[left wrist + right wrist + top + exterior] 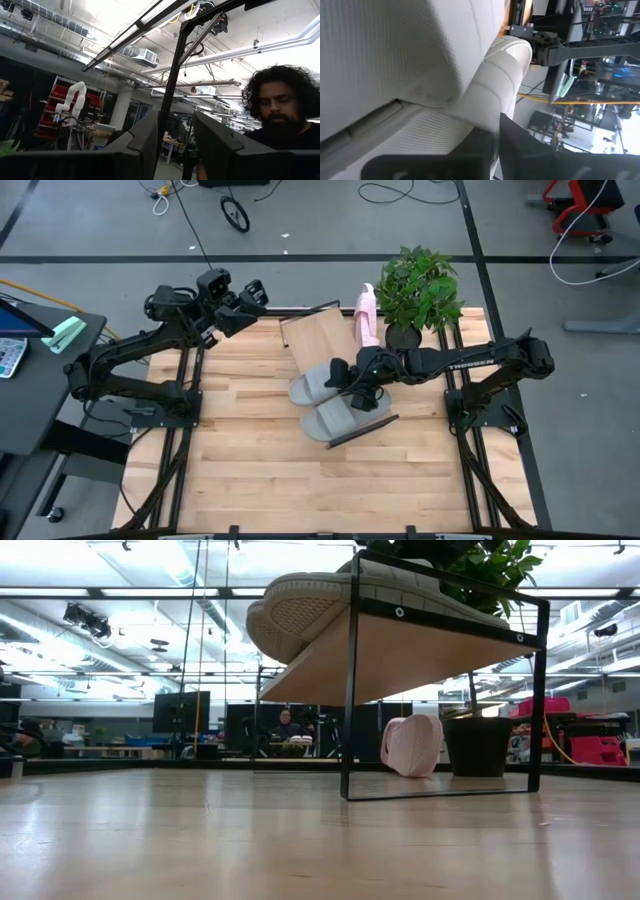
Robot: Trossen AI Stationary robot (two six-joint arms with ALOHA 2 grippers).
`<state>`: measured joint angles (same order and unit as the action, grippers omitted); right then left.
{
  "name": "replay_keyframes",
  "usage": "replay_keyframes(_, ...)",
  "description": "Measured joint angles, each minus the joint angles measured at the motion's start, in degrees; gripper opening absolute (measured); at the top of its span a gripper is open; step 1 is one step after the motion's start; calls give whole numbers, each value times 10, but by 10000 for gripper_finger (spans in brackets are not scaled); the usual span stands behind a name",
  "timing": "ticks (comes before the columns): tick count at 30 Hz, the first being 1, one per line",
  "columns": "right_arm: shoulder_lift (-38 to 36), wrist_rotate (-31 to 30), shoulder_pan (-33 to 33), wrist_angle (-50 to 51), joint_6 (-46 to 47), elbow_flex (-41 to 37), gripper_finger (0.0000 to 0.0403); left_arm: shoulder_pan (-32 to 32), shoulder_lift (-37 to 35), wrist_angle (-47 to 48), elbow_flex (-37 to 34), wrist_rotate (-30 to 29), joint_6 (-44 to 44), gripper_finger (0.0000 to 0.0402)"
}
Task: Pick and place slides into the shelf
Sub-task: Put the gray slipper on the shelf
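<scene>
Right claw sits at the centre of the high view, over the two grey slides lying side by side on the shelf, fingers clenched on a grey strap. One pink slide stands on edge at the shelf's upper right end, beside a potted plant. Left claw, upper left, hangs raised off the counter, grasping nothing.

Low view: the shelf fills the upper right, grey soles overhanging its edge; the pink slide rests on the counter behind it.

Left wrist view: two dark fingers stand apart, empty; a person is at the right edge.

Right wrist view: fingers pinch the grey strap.
</scene>
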<state>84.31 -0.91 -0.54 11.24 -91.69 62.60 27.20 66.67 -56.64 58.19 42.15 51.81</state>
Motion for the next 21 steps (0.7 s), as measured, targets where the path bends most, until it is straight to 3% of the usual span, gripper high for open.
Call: replay_keyframes(21, -1, 17, 0, 27, 48, 10, 114, 0, 0, 0, 0, 0, -1, 127)
